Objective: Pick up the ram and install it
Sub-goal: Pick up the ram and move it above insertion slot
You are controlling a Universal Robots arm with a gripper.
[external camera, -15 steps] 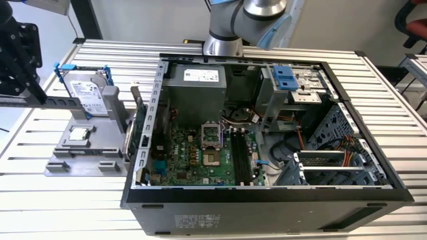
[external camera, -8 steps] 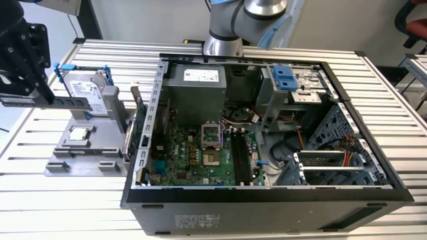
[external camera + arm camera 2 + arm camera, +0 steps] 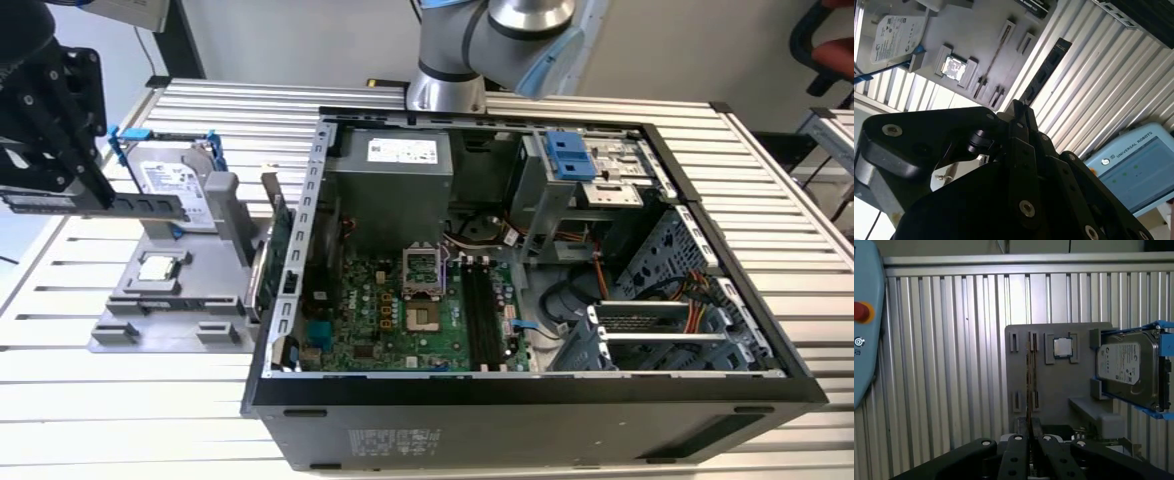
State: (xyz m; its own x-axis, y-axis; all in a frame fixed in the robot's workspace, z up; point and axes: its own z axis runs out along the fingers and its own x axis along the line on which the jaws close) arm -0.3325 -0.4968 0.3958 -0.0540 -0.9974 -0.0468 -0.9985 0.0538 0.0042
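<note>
Ram (image 3: pixel 1046 69) juts out from my gripper (image 3: pixel 1020 109), which is clamped narrowly near the middle of it, with the grey holder (image 3: pixel 1064 380) beyond. I judge that so short a hold could let it pivot or slip.

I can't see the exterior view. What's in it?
Black jaws hold the ram level at the exterior view's left, over a grey tray with a hard drive and a processor. Beside it lies an open computer case, motherboard showing.
</note>
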